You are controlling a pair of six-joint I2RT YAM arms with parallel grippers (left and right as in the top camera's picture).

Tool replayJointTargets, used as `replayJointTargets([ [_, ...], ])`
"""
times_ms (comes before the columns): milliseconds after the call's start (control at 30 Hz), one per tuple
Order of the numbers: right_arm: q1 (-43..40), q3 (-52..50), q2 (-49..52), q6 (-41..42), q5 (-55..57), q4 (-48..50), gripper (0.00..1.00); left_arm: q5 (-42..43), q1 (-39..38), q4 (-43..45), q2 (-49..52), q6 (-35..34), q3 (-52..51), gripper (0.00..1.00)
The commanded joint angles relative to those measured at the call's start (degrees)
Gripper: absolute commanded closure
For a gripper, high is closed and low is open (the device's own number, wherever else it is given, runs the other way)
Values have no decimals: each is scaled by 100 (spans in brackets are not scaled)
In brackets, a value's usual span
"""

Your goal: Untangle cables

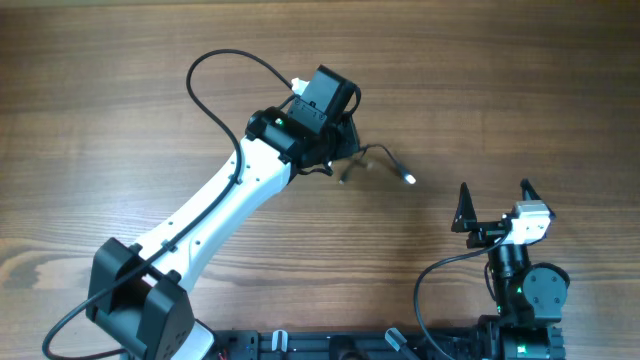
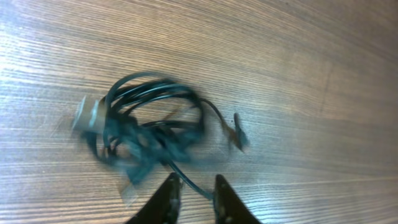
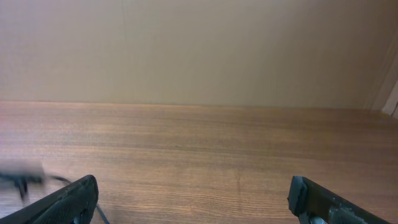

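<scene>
The cables (image 2: 149, 124) are falling in a dark, blurred tangle above the wooden table, with a silvery plug (image 2: 87, 115) at its left and another plug end (image 2: 239, 134) at its right. My left gripper (image 2: 196, 186) is just in front of the tangle, its jaws a little apart. One thin strand runs across the gap between them, which is much wider than the strand. In the overhead view the left gripper (image 1: 345, 140) hides most of the cables (image 1: 380, 158); one plug tip (image 1: 410, 180) sticks out to the right. My right gripper (image 1: 495, 205) stands wide open and holds nothing, well right of the tangle.
A thick black arm wire (image 1: 215, 75) loops behind the white left arm (image 1: 220, 200). Another black wire (image 1: 430, 285) curls by the right arm's base (image 1: 525, 290). In the right wrist view a blurred cable end (image 3: 25, 177) lies far left, with a pale wall behind the table.
</scene>
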Motion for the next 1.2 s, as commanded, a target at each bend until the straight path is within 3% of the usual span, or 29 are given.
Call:
replayJointTargets([
  [0, -22, -7, -22, 79, 57, 13, 0, -184, 50, -81, 59, 57, 33, 38],
  [67, -22, -7, -22, 79, 59, 13, 0, -184, 52, -129, 109, 57, 28, 28],
  [200, -22, -7, -22, 79, 57, 13, 0, -184, 50, -243, 380, 57, 26, 19],
  [500, -22, -7, -22, 79, 57, 13, 0, -181, 63, -225, 1384, 55, 26, 17],
  [700, -22, -7, -22, 79, 57, 13, 0, -179, 63, -227, 1821, 55, 26, 30],
  [767, -22, -7, -22, 79, 57, 13, 0, -179, 63, -225, 1856, 55, 26, 54],
  [833, -22, -7, -22, 79, 57, 13, 0, -179, 70, -177, 1851, 57, 28, 87],
  [867, -22, -7, -22, 79, 57, 13, 0, -181, 74, -138, 1836, 59, 31, 94],
  [1167, -22, -7, -22, 79, 57, 13, 0, -179, 160, -79, 1095, 61, 138, 96],
])
